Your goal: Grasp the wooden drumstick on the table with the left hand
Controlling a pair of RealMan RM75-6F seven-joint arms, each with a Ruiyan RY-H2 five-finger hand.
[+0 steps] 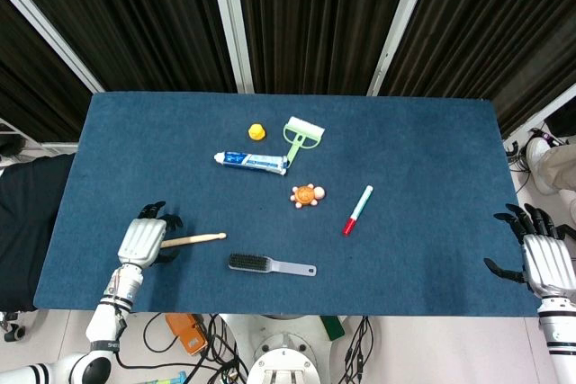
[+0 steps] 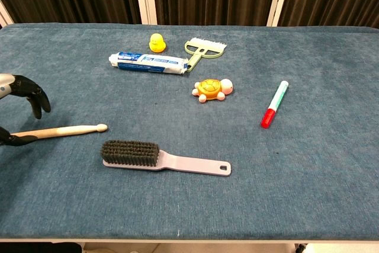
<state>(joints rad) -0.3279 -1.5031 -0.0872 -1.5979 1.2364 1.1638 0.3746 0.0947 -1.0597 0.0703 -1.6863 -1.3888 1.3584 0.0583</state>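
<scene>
The wooden drumstick (image 1: 193, 239) lies on the blue table near the front left, its rounded tip pointing right. My left hand (image 1: 144, 240) sits over its butt end and hides that part in the head view. In the chest view the fingers (image 2: 25, 90) curve above the stick (image 2: 65, 130) and the thumb lies just in front of it, with a gap between fingers and wood. My right hand (image 1: 544, 260) hovers at the table's right edge, fingers spread, holding nothing.
A grey hairbrush (image 1: 270, 265) lies just right of the stick's tip. Further back are a toothpaste tube (image 1: 250, 161), a yellow duck (image 1: 256, 131), a green hand brush (image 1: 301, 135), an orange turtle toy (image 1: 307, 194) and a red-capped marker (image 1: 357, 209).
</scene>
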